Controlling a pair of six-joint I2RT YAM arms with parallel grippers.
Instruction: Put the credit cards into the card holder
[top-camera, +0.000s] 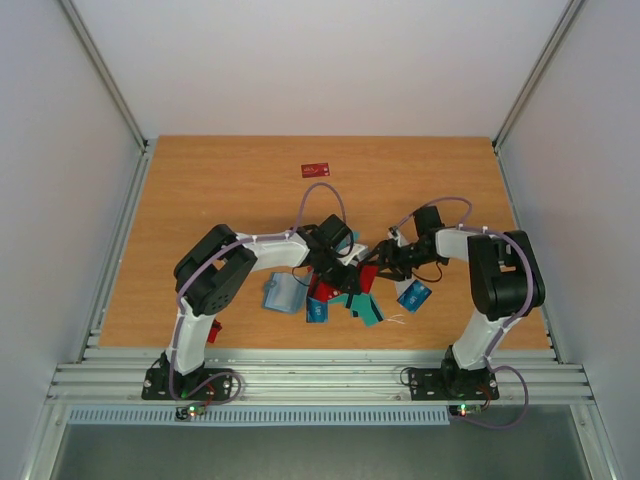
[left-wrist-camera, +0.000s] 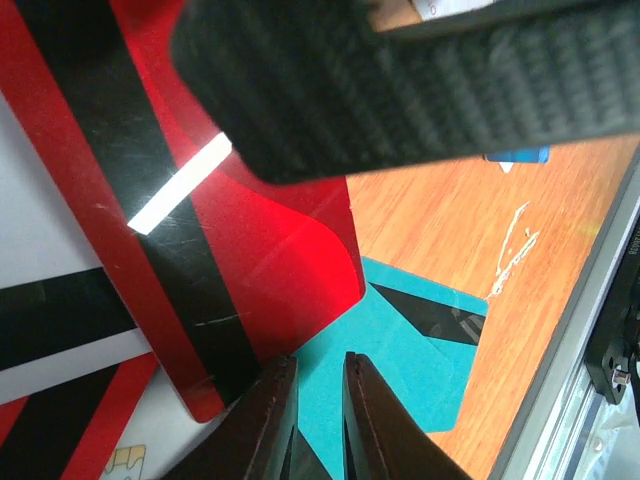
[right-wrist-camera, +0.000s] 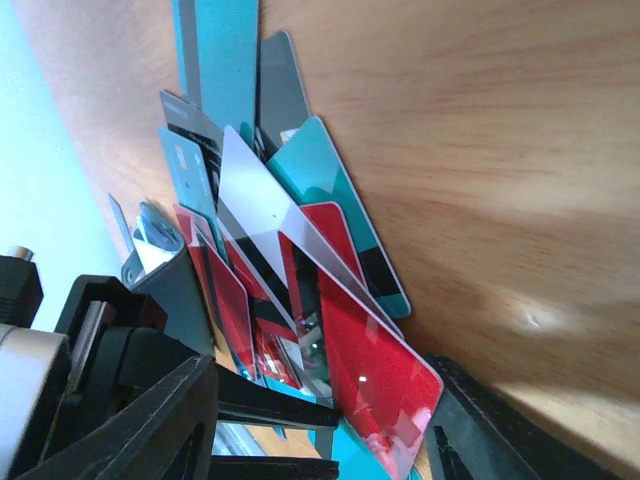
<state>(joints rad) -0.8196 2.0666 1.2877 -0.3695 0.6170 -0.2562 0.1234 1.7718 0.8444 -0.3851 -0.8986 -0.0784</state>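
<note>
Top view: credit cards (top-camera: 350, 298) sit in a messy pile at frame centre on the table (top-camera: 200, 190), w/ both grippers meeting just above it. Card holder (top-camera: 283, 293) lies open just left of the pile, pale inner side up, beside the L forearm. Blue card (top-camera: 413, 294) is just right of the pile. Lone red card (top-camera: 316, 170) is at upper centre, well apart from everything.

L gripper (left-wrist-camera: 317, 365): fingers narrow, only a slim slit between the tips at bottom centre of the L wrist view. Teal card (left-wrist-camera: 400, 370) shows under and through the slit. Striped red card (left-wrist-camera: 290, 250) overlaps it from the left (black mag stripe, glare patch). Can't tell if anything is actually pinched, the view is too close.

R gripper (right-wrist-camera: 320, 440): fingers wide, one at lower left and one at lower right of the R wrist view, either side of the near end of the pile. Glossy red card (right-wrist-camera: 375, 370) has its corner between them. Cards here lean tilted in a fan of red, silver-white and teal.
</note>
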